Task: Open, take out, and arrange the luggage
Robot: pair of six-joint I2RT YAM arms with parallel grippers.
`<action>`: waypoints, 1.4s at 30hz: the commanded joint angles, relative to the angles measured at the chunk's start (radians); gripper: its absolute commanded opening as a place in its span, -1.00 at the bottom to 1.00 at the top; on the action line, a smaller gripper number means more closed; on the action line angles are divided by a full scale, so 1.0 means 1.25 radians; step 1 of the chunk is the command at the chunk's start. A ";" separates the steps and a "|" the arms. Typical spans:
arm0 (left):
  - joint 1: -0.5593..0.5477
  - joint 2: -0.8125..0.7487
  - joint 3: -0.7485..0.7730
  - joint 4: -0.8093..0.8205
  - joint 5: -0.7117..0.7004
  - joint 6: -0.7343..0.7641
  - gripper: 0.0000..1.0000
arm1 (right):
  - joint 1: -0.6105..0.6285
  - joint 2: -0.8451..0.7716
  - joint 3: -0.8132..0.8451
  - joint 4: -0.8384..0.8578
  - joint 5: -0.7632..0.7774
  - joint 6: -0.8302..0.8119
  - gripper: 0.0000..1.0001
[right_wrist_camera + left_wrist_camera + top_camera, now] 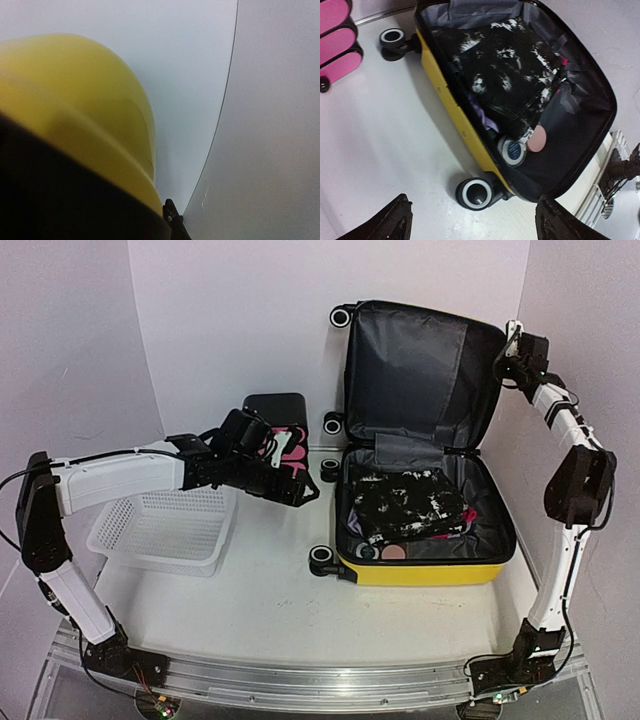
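A white mesh basket (160, 558) sits on the left of the white tabletop (270, 590). Just beyond its far right corner, close to the back wall, stands a small black drawer box (277, 408) with rounded pink drawer fronts, partly hidden from overhead.

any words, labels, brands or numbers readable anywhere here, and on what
No text can be read in any view.
round tin inside the luggage: any print on its blue-ringed lid is too blurred to read.
black-and-white cloth: only a splotchy pattern, no letters made out.
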 commanded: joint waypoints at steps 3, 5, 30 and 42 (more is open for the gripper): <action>0.023 -0.108 -0.002 -0.192 -0.172 0.016 0.70 | -0.075 0.174 0.232 0.075 0.056 0.035 -1.00; 0.036 -0.156 -0.051 -0.190 -0.211 -0.015 0.71 | -0.079 0.212 0.275 0.094 0.010 0.036 -1.00; 0.142 -0.142 -0.255 -0.182 -0.255 -0.221 0.99 | -0.044 -0.033 -0.054 0.080 -0.059 0.028 0.97; 0.064 -0.033 -0.240 -0.008 -0.029 -0.277 0.67 | 0.151 -0.531 -0.677 0.010 -0.088 0.131 0.96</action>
